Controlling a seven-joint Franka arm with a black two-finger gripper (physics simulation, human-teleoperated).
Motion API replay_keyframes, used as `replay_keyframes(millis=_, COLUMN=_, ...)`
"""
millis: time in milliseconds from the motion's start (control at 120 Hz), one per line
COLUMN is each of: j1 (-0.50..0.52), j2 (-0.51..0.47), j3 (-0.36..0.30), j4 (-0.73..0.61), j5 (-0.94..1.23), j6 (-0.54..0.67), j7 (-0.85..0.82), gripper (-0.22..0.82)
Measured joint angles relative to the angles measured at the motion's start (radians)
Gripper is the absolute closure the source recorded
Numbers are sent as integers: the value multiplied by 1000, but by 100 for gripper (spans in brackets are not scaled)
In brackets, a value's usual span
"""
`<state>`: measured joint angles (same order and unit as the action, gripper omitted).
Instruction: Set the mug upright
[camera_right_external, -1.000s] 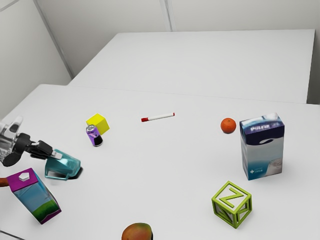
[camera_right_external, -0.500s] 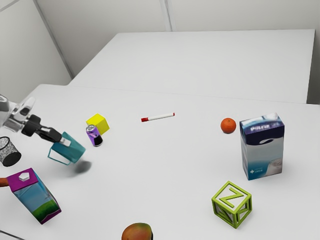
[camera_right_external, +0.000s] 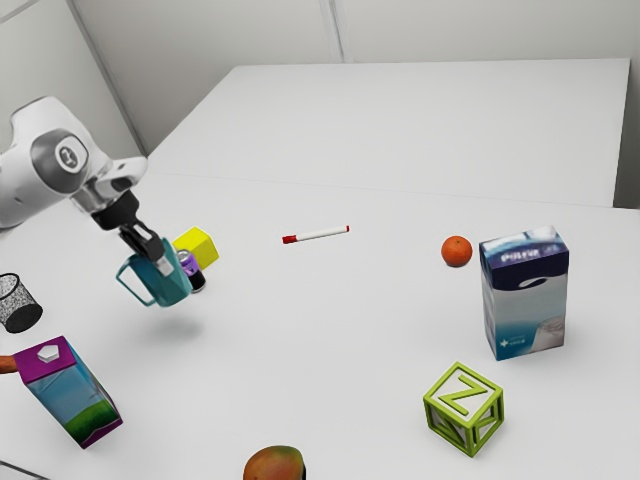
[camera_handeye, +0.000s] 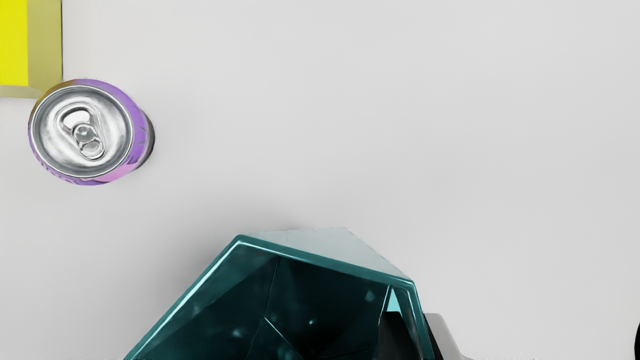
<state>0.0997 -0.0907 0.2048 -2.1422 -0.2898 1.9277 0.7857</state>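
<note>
My gripper points down at the exterior view's left, shut on the wall of the teal mug. The mug hangs above the table, its shadow below it, slightly tilted with its opening upward and its handle toward the exterior view's left. In the wrist view the gripper has one dark finger inside the mug and the other outside, the wall between them. The mug's opening faces the camera.
A purple can stands just behind the mug, beside a yellow cube. A carton and a mesh cup are nearby. Farther off lie a marker, an orange and a mango.
The mug has risen off the table in my gripper and swung from lying on its side to nearly upright. My hand has turned to point downward and moved toward the exterior view's right.
</note>
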Motion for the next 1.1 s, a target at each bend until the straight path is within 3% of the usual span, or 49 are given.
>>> replay_keyframes(millis=200, j1=-89, j2=-9, j3=-13, j4=10, j5=98, j6=16, j7=-156, gripper=78)
replay_keyframes(millis=425, j1=-119, j2=-47, j3=-77, j4=-33, j5=171, j6=72, j7=-324, gripper=78)
replay_keyframes(millis=883, j1=-162, j2=-50, j3=-129, j4=-178, j5=235, j6=350, j7=-555, gripper=78)
replay_keyframes(millis=1100, j1=-182, j2=-49, j3=-132, j4=-226, j5=247, j6=420, j7=-621, gripper=78)
